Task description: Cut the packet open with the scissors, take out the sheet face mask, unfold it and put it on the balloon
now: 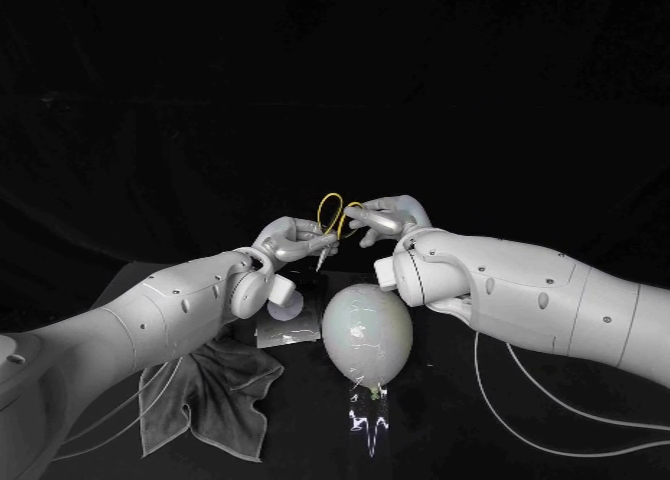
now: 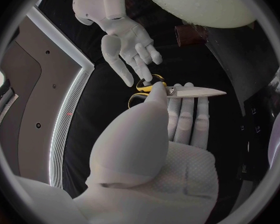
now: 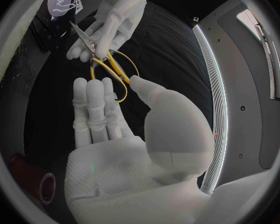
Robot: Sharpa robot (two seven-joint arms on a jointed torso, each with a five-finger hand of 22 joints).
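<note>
Scissors (image 1: 329, 225) with yellow handle loops are held in the air between my two hands, blades pointing down. My left hand (image 1: 289, 241) pinches them at the pivot, its thumb on the joint of the scissors (image 2: 177, 90). My right hand (image 1: 387, 219) has its thumb and fingers on the yellow loops of the scissors (image 3: 110, 73). The pale balloon (image 1: 367, 335) lies on the table below the hands. The packet (image 1: 292, 337) lies flat to the balloon's left, partly hidden by my left wrist.
A grey cloth (image 1: 208, 398) lies crumpled at the front left of the black table (image 1: 465, 420). Something shiny (image 1: 371, 425) sits at the balloon's knotted near end. A dark red roll (image 2: 190, 35) stands near the balloon. Thin white cables (image 1: 566, 430) trail at the front right.
</note>
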